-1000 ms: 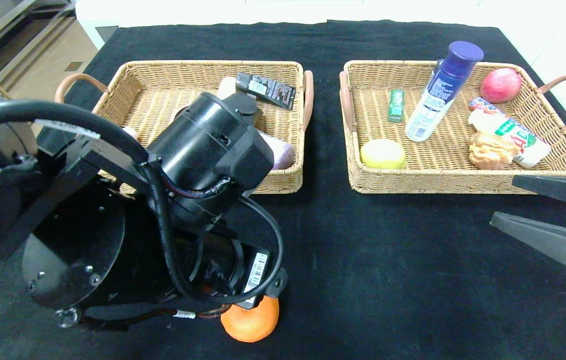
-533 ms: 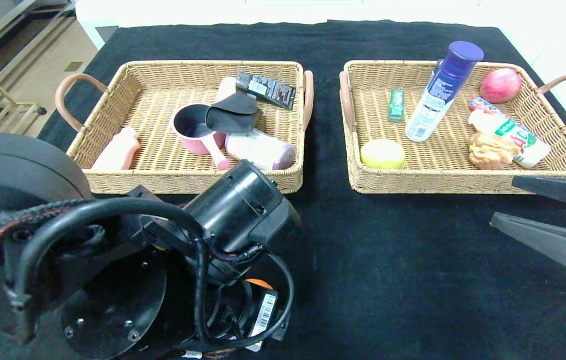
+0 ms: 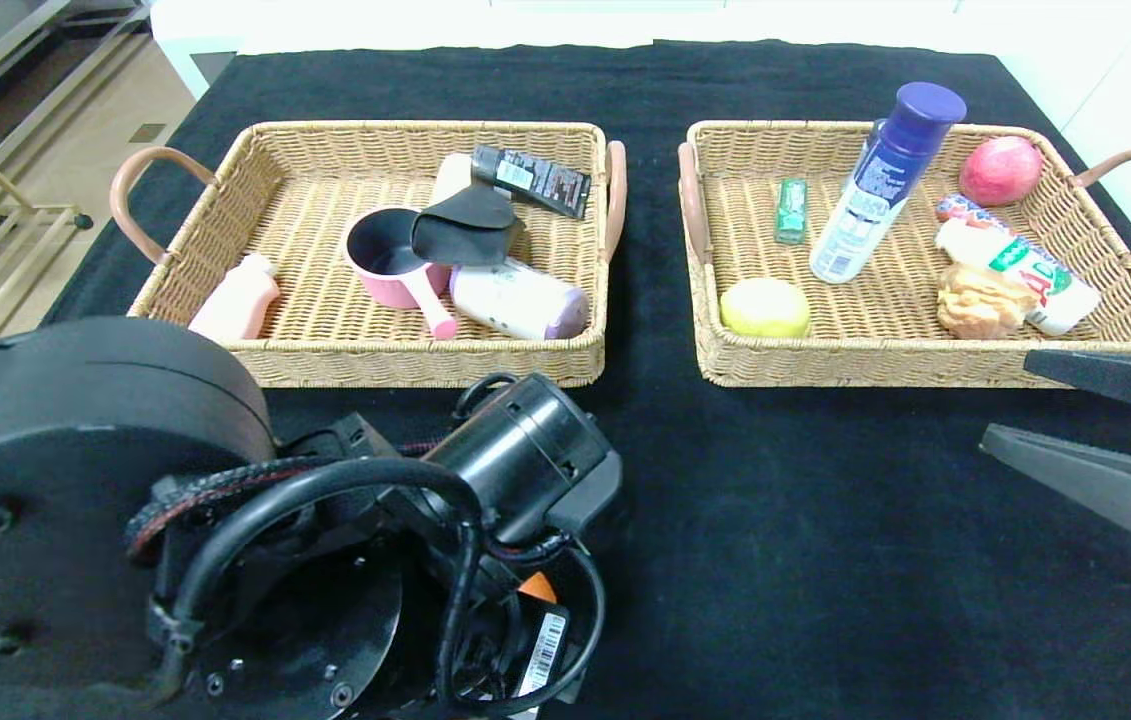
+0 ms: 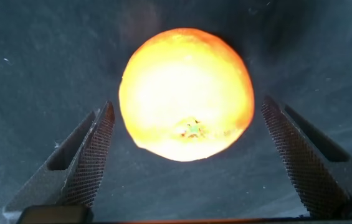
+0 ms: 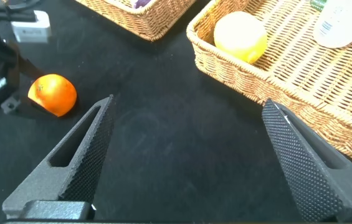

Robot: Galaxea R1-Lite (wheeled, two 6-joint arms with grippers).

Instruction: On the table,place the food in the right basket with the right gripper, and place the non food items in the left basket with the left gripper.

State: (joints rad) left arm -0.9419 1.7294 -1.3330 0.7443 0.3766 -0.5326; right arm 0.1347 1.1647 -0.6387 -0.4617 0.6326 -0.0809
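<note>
In the left wrist view the round orange (image 4: 187, 93) lies on the black table cloth (image 4: 38, 56). It sits between the fingers of my left gripper (image 4: 187, 104), which is open and does not touch it. In the head view my left arm (image 3: 515, 470) covers the orange except for a sliver (image 3: 537, 585). The orange also shows in the right wrist view (image 5: 52, 94). My right gripper (image 3: 1005, 400) is open and empty in front of the right basket (image 3: 925, 365). That basket holds the blue-capped bottle (image 3: 880, 190) and a yellow fruit (image 3: 765, 306). The left basket (image 3: 405, 365) holds the pink saucepan (image 3: 395, 265), black pouch (image 3: 465, 225) and purple-lidded canister (image 3: 520, 300).
The right basket also holds a red apple (image 3: 1000, 170), a green pack (image 3: 791, 210), a tan crumpled item (image 3: 980, 300) and a white-green packet (image 3: 1025, 268). The left basket also holds a pink bottle (image 3: 237, 298) and a black tube (image 3: 533, 180). My left arm fills the near left.
My left arm has drawn back from over the left basket toward the near edge and come down over the orange, hiding it in the head view. The right arm has not moved.
</note>
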